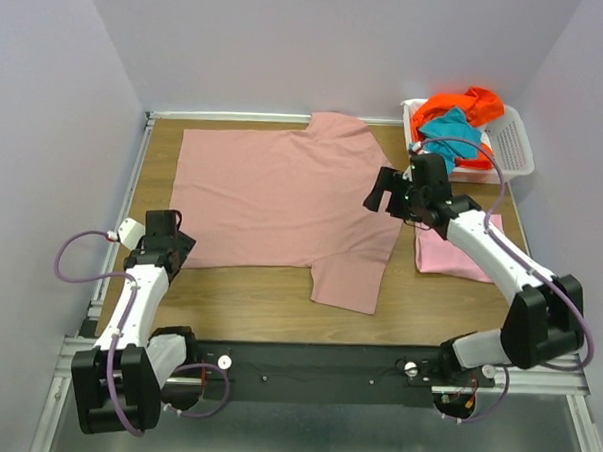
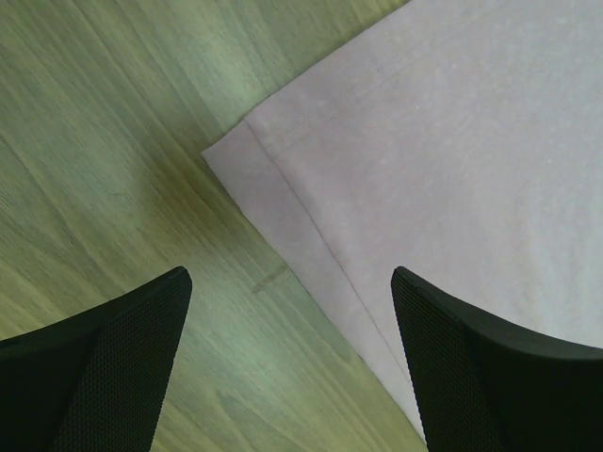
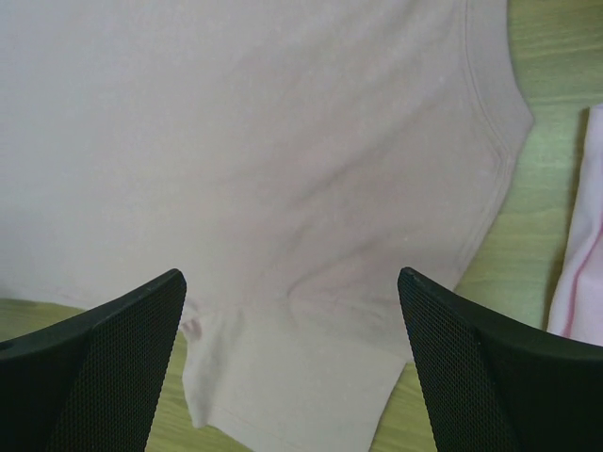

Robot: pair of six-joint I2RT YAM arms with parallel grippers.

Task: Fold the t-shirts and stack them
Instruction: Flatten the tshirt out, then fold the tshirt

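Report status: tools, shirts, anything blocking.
Left tool open at mauve shirt's hem corner; right tool open above its collar end. Shirt flat, unfolded. Pink shirt folded at right. Nothing blocking.

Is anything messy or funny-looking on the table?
Only the white slotted plastic basket at the back right: the orange t-shirt and teal t-shirt are crumpled in a heap inside. The large dusty rose t-shirt lies flat.

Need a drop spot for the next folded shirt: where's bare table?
Bare table: front strip between the mauve shirt and the near edge; narrow left margin by the left tool. Crowded: right side, with the folded pink shirt, basket and right tool.
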